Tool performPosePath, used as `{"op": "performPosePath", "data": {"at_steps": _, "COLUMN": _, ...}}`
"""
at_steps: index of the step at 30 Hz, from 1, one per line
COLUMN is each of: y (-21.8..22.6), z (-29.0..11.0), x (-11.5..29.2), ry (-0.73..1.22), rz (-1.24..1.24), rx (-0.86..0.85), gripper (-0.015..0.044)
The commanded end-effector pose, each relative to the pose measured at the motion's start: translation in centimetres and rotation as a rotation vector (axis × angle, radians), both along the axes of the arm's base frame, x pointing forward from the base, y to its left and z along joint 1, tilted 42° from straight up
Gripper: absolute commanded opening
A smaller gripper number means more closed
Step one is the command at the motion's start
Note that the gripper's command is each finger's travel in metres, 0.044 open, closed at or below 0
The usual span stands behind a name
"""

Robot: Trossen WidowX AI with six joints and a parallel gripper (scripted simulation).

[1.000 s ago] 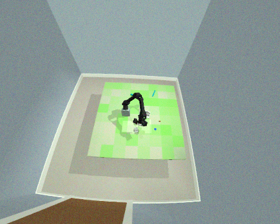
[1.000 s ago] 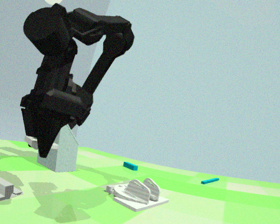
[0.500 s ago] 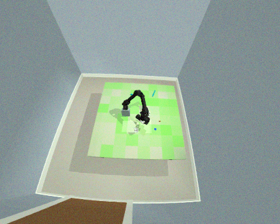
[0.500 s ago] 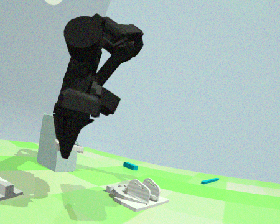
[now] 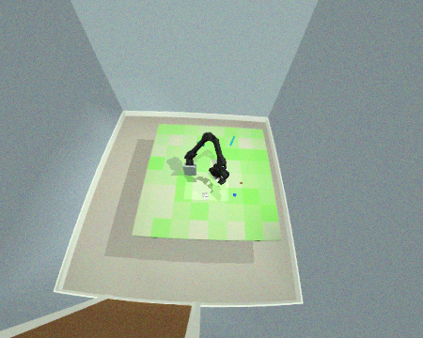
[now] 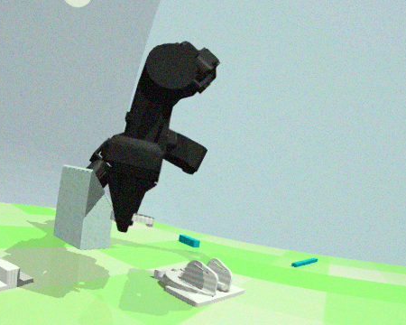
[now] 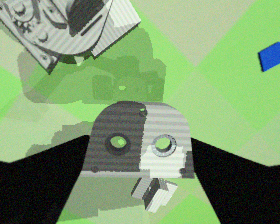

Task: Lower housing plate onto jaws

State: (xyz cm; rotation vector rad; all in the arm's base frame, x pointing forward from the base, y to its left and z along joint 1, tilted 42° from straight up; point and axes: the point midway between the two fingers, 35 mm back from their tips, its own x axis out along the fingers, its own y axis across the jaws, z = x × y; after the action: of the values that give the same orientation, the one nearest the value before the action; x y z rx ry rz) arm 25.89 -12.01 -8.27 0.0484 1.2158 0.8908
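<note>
My hand [image 6: 123, 229] [image 7: 138, 141] pinches the two-holed housing plate [image 7: 142, 131] above the counter [image 5: 171, 227] [image 6: 275, 311] [image 7: 226, 45]; the jaw assembly [image 6: 203, 284] [image 7: 56, 27] lies apart from it, below.

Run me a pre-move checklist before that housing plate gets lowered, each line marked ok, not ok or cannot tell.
1. Housing plate between the gripper's fingers: ok.
2. Both plate holes unblocked in the wrist view: ok.
3. Jaw assembly on the table, away from the blue square: ok.
4. Plate directly above the jaw stubs: not ok, it is off to one side.
5. Plate level: cannot tell.
</note>
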Motion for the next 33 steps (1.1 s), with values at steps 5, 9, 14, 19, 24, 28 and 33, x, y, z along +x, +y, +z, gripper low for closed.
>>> {"op": "performPosePath", "data": {"at_steps": 5, "y": 1.9, "z": 1.7, "x": 0.9, "ry": 0.091, "rz": -0.133, "rx": 0.015, "gripper": 0.0351}}
{"op": "performPosePath", "data": {"at_steps": 9, "y": 3.0, "z": 2.5, "x": 1.3, "ry": 0.145, "rz": -0.202, "rx": 0.025, "gripper": 0.0351}}
{"op": "performPosePath", "data": {"at_steps": 14, "y": 4.3, "z": 3.4, "x": 1.6, "ry": 0.212, "rz": -0.286, "rx": 0.038, "gripper": 0.0351}}
{"op": "performPosePath", "data": {"at_steps": 19, "y": 5.7, "z": 4.3, "x": 1.9, "ry": 0.280, "rz": -0.369, "rx": 0.053, "gripper": 0.0351}}
{"op": "performPosePath", "data": {"at_steps": 24, "y": 7.1, "z": 5.2, "x": 2.0, "ry": 0.350, "rz": -0.451, "rx": 0.068, "gripper": 0.0351}}
{"op": "performPosePath", "data": {"at_steps": 28, "y": 8.2, "z": 5.9, "x": 2.1, "ry": 0.406, "rz": -0.516, "rx": 0.080, "gripper": 0.0351}}
{"op": "performPosePath", "data": {"at_steps": 33, "y": 9.6, "z": 6.8, "x": 2.1, "ry": 0.478, "rz": -0.595, "rx": 0.096, "gripper": 0.0351}}
